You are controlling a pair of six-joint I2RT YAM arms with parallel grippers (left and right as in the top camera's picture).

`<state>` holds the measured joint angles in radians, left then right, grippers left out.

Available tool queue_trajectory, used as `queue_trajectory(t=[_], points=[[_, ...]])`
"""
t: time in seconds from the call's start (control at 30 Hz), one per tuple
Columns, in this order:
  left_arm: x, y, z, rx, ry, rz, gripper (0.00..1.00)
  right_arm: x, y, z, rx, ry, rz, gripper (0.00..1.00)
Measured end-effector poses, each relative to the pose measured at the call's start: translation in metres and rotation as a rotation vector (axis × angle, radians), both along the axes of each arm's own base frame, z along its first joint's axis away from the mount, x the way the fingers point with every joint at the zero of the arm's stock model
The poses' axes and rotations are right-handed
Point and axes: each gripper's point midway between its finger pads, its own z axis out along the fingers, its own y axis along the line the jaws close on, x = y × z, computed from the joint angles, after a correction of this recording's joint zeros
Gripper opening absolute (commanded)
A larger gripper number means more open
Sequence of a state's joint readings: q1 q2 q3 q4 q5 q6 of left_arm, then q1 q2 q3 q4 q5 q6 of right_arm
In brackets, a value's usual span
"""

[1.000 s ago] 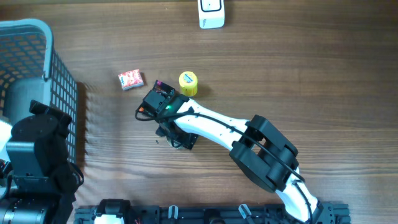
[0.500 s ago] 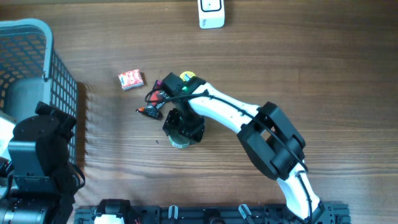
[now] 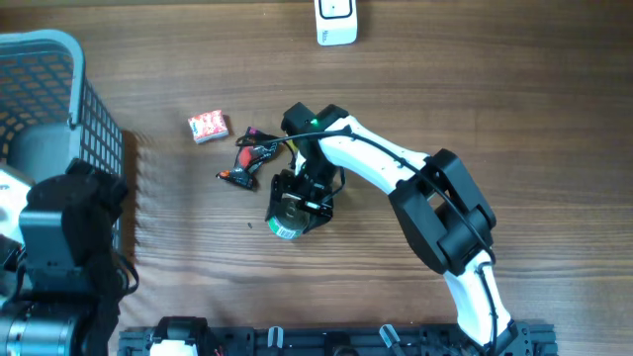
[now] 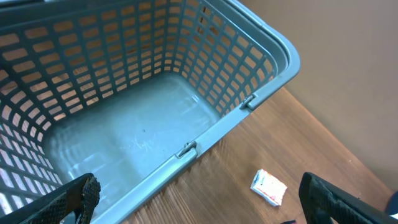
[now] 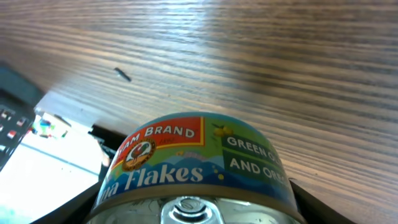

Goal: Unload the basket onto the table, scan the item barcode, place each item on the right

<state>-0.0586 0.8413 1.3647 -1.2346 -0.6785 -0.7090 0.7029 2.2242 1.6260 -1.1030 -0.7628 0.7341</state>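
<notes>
The right gripper is clamped on the can and holds it low over the table, with one flat end turned up. The scanner lies well apart at the far edge, and this arm is nearer to it. The left gripper hangs wide apart and empty over the basket.

We see soft, even light overhead; the basket throws a faint striped shadow onto the surface. In the right wrist view the label on the can is crisp, the lower left corner blows out white, and the far grain looks soft.
</notes>
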Motion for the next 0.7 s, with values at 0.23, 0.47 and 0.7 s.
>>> queue_trajectory(t=[0.23, 0.47, 0.7], points=[[0.011, -0.001, -0.009, 0.001, 0.050, -0.002, 1.00, -0.003, 0.006, 0.013, 0.115, 0.038, 0.022, 0.59], [0.012, -0.001, -0.009, 0.000, 0.053, -0.004, 1.00, -0.003, 0.013, 0.024, 0.180, 0.038, 0.039, 0.57], [0.013, -0.002, -0.010, -0.002, 0.053, -0.006, 1.00, 0.018, 0.028, 0.076, 0.313, -0.153, 0.059, 0.67]])
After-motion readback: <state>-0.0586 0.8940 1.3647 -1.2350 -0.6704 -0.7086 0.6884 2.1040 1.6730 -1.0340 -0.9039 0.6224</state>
